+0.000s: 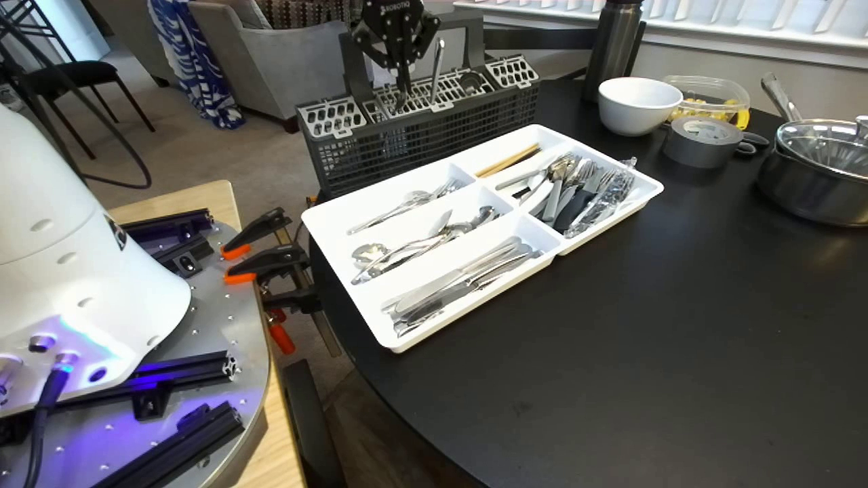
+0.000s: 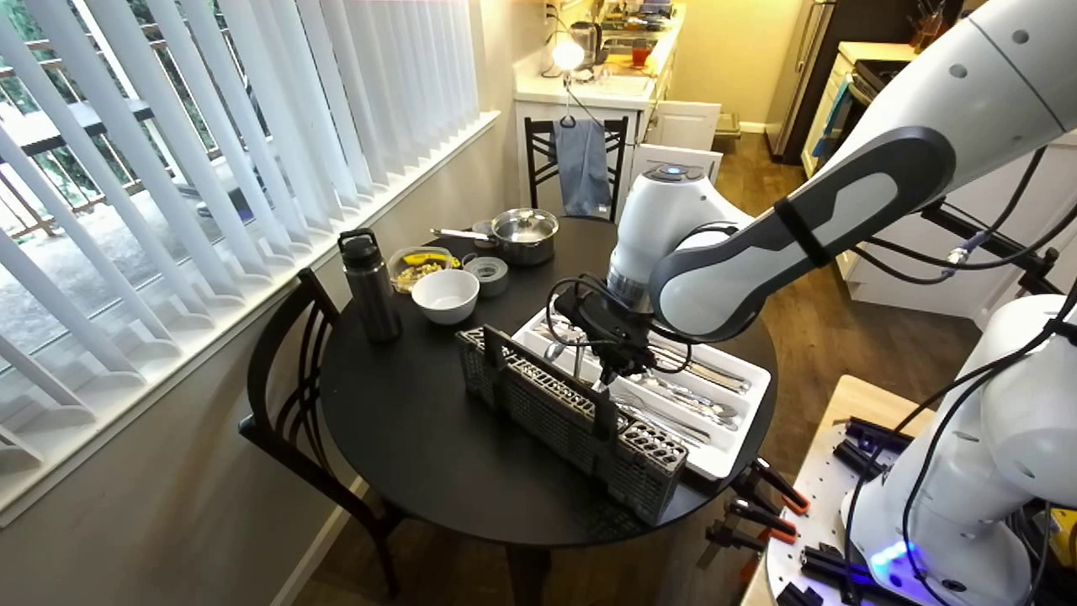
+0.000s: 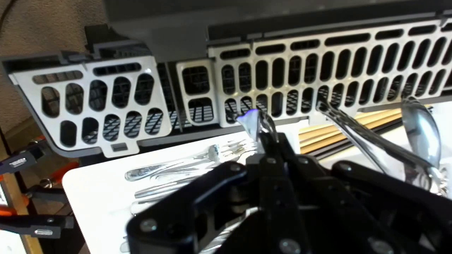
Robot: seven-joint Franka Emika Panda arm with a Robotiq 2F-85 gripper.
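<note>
Closest of all in the wrist view, your black metal gripper (image 3: pixel 276 139) is holding its jaws pressed together, apparently pinching a thin, shiny, silver-coloured metal utensil (image 3: pixel 250 121). That utensil is sitting at the dark grey plastic mesh basket with pale slotted lids (image 1: pixel 420 139), its far end seemingly meeting a slot of the middle section; you are not getting a clear enough look to tell how deep it is reaching, or whether it is a fork, spoon or knife.

Judging from these views, your grip is looking complete, while the handling of this piece is looking unfinished, since you are holding it right at the slots. Two more pieces are standing in that middle section: a long, glossy, leaning silver handle (image 3: pixel 370 137) and a polished metal spoon (image 3: pixel 422 128).

Far more cutlery is resting in the white plastic compartment tray (image 1: pixel 332 217) just beside the basket: silvery metal forks (image 1: pixel 417 198), silvery metal spoons (image 1: pixel 434 244) and flat silver table knives (image 1: pixel 461 285) are each occupying a long compartment, while pale wooden sticks (image 1: pixel 508 161) and a mixed heap of metal and dark-handled cutlery (image 1: pixel 569 186) are filling others.
</note>
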